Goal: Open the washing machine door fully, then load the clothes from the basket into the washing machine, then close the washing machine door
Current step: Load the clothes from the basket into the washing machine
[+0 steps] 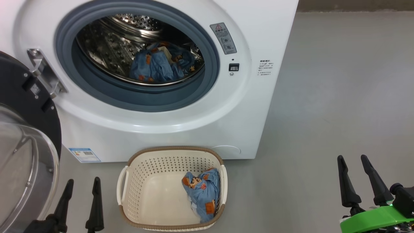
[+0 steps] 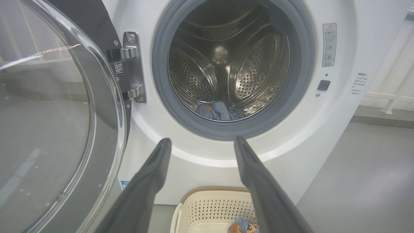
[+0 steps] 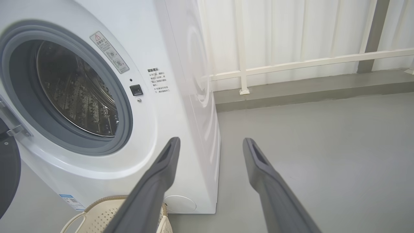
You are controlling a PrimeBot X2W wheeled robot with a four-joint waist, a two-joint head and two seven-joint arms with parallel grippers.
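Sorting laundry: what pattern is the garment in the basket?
Garment: light blue, orange-brown cartoon figures; head view.

You're in a bare laundry area: a white washing machine [image 1: 181, 129] stands on a smooth grey floor [image 1: 339, 97] with a laundry basket [image 1: 174, 149] just in front of it. Beside it you see a white railing [image 3: 291, 63] along a pale ribbed wall [image 3: 284, 29].

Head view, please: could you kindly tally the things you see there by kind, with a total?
Washing machine: 1
Washing machine door: 1
Basket: 1
Bundles of clothes: 2, drum bundle and basket bundle
Grippers: 2, left gripper and right gripper, both open
Total: 7
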